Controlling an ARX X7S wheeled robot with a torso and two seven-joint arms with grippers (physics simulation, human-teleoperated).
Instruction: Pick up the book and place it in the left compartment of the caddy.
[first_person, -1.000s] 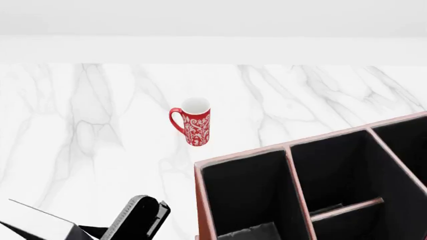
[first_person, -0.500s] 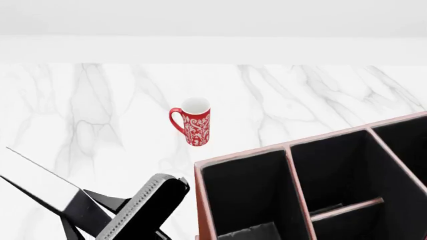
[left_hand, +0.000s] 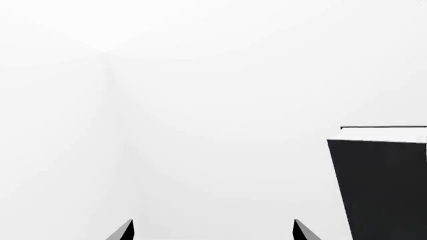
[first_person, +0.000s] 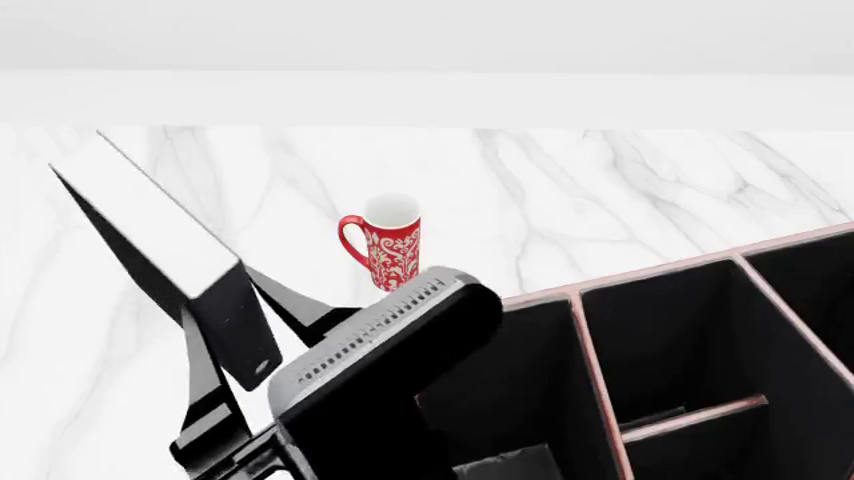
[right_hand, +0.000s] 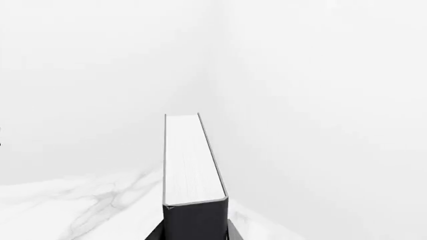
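The black book (first_person: 160, 240) with white page edges is held in the air, tilted, left of the caddy (first_person: 587, 300) and above the marble top. My right gripper (first_person: 247, 330) is shut on its lower end. In the right wrist view the book (right_hand: 190, 160) stands straight out from between the right gripper (right_hand: 195, 232) fingers. The caddy's left compartment (first_person: 534, 380) is black inside, and the dark arm housing (first_person: 387, 350) overlaps its near left corner. My left gripper (left_hand: 212, 231) is open with nothing between its fingers; the book (left_hand: 383, 185) shows off to one side of it.
A red patterned mug (first_person: 390, 250) stands on the white marble top (first_person: 601, 190) behind the caddy's left corner. The caddy's right sections are split by a pale crossbar (first_person: 694, 418). A white wall runs along the back.
The right arm has risen from the lower left and moved toward the caddy, carrying the book higher. The mug and caddy have not moved.
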